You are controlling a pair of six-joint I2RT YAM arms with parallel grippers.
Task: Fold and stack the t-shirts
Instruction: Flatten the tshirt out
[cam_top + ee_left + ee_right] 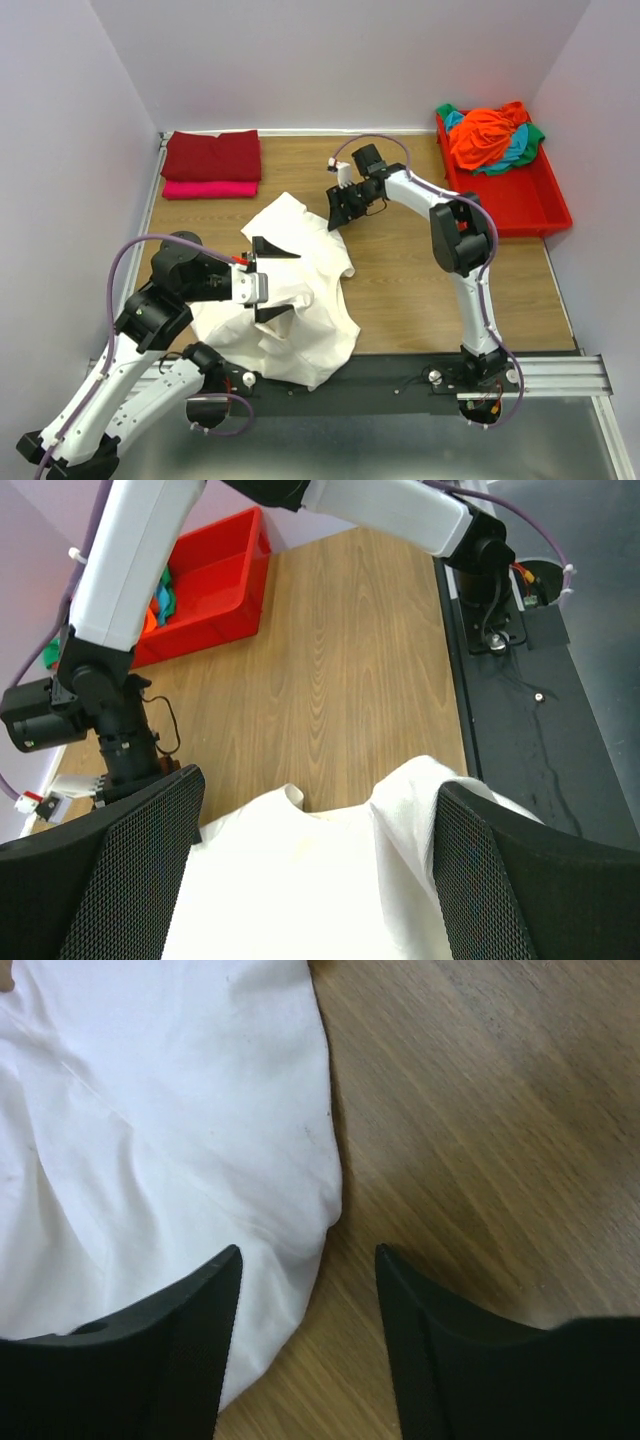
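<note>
Left claw (272,280): spread wide and empty above the white shirt (315,310); in the wrist view, cloth lies below and between its fingers (110,880).
Right claw (340,205): jaws apart, gripping nothing, poised at the shirt's far right edge, half over cloth and half over bare wood.
White shirt: unfolded and rumpled, left of mid-table; long axis running from far to near, with the near end spilling over the black rail by the left base.
Nearer arm: left, directly over the shirt's middle; right reaching only the far edge.
Step in hand: judged a fresh grip for a fold, probably bringing one end of that long axis over the other.
Stack: red shirt (212,155) and pink shirt (210,188), folded and touching, in the far left corner, well apart from both claws.
Tray (545,210): red, far right, holding a heap (485,140) of orange, teal and green shirts.
Table (420,290): flat wood grain, enclosed by pale lilac walls on three sides.
</note>
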